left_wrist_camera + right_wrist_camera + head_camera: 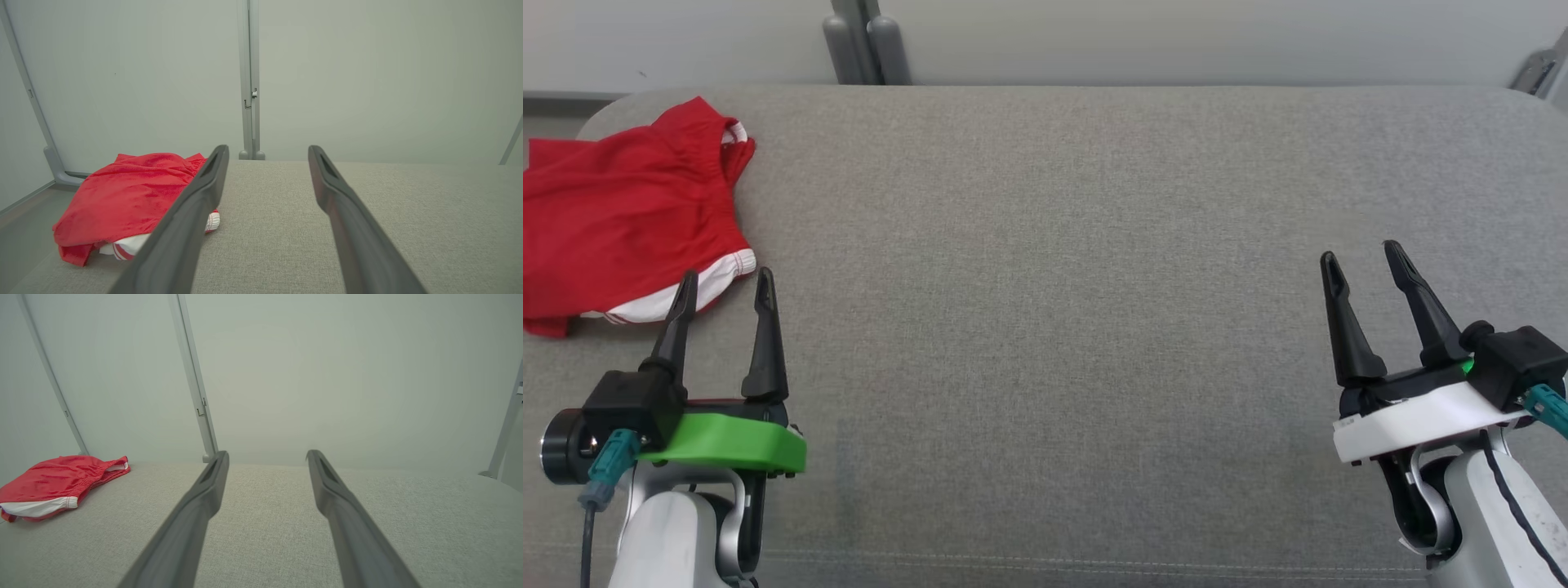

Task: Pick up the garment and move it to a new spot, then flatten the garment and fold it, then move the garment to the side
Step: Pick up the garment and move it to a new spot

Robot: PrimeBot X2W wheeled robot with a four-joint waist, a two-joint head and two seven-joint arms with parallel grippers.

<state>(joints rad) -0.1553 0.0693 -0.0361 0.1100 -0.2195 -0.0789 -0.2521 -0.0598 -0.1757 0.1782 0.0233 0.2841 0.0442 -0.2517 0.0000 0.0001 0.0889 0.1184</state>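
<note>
A red garment (621,212) with white trim lies bunched at the far left of the grey padded surface (1054,245). In the left wrist view the garment (126,196) sits just left of my fingers, and in the right wrist view the garment (53,486) rests far to the left. My left gripper (727,282) stands open just below the garment's white hem, nothing between its fingers. Over at the right side, my right gripper (1364,255) is open too and holds nothing, well away from the cloth.
The grey padded surface ends at a pale wall behind, where a grey post (866,41) stands at the back, left of centre. Another metal bracket (1539,69) shows at the back right corner. The garment hangs slightly over the surface's left edge.
</note>
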